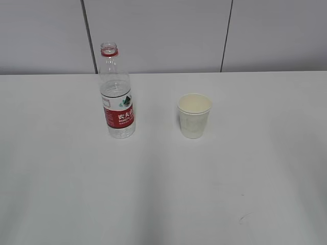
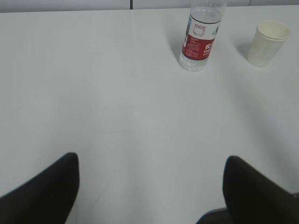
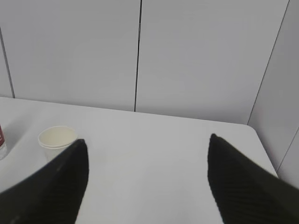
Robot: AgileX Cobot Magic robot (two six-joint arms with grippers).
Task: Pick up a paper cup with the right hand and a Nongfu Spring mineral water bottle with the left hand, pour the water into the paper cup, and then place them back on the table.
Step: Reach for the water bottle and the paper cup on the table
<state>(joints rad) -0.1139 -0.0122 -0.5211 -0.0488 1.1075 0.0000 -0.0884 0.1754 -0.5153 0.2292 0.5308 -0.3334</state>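
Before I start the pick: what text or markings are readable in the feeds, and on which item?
"农夫": white characters on the red band of the bottle label, cut off at the label's edge in the exterior view.
Small print and green mark on the label's white upper part: too small to read.
Back panel of the label, left wrist view: blurred, unreadable.
Paper cup: only faint pale print, no legible text.

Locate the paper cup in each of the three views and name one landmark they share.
Exterior view: the paper cup stands right of centre on the table.
Left wrist view: upper right corner, beyond the open left gripper.
Right wrist view: lower left, partly behind a finger of the open right gripper.
Shared landmark: the Nongfu Spring mineral water bottle, left of the cup in every view; only its edge shows in the right wrist view.
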